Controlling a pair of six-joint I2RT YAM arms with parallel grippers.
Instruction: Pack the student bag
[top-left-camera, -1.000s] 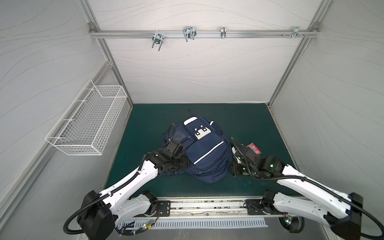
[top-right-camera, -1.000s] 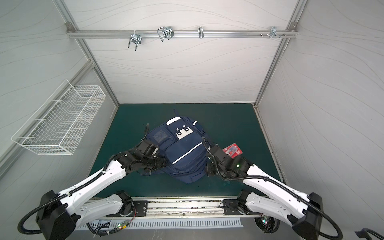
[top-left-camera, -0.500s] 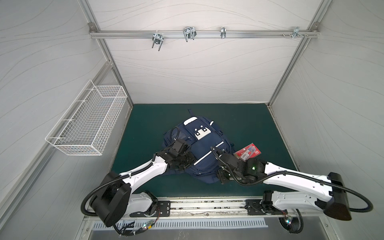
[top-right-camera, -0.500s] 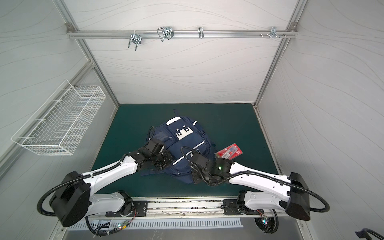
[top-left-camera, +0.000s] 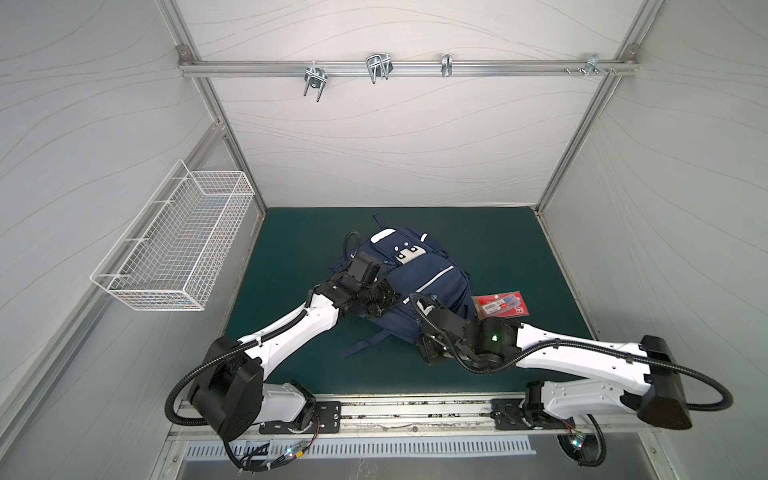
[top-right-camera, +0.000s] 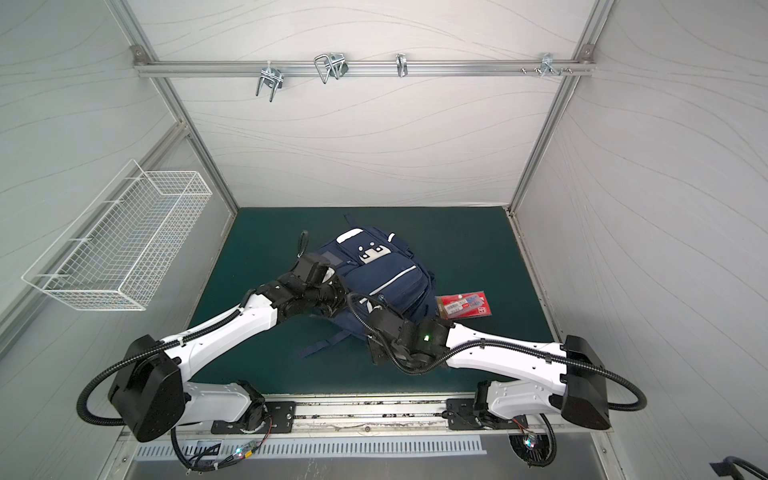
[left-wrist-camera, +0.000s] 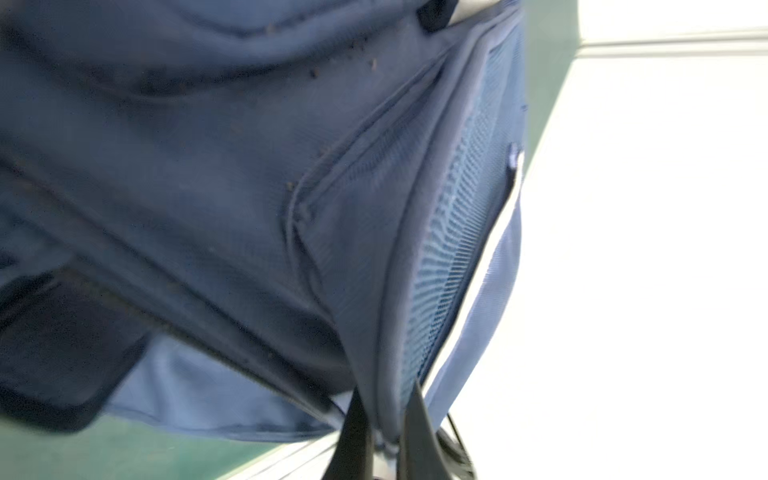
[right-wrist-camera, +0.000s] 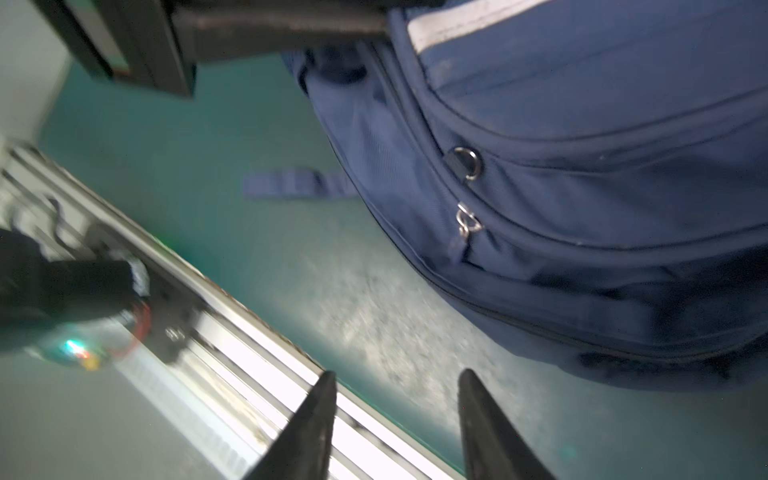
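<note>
Left hand (left-wrist-camera: 386, 399) pinches a student bag (top-left-camera: 419, 286) seam, centre frame; right hand (right-wrist-camera: 397, 374) open, empty. That thin pinch may slip when pulled.

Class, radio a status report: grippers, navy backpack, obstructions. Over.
Left gripper shut on navy blue fabric backpack, side edge. Right gripper open, empty, beside it. Flat red packet on green mat beside it; nothing blocking.

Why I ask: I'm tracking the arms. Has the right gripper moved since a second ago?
Yes. The right gripper has shifted a little inward, still beside the backpack, jaws open over the green mat.
</note>
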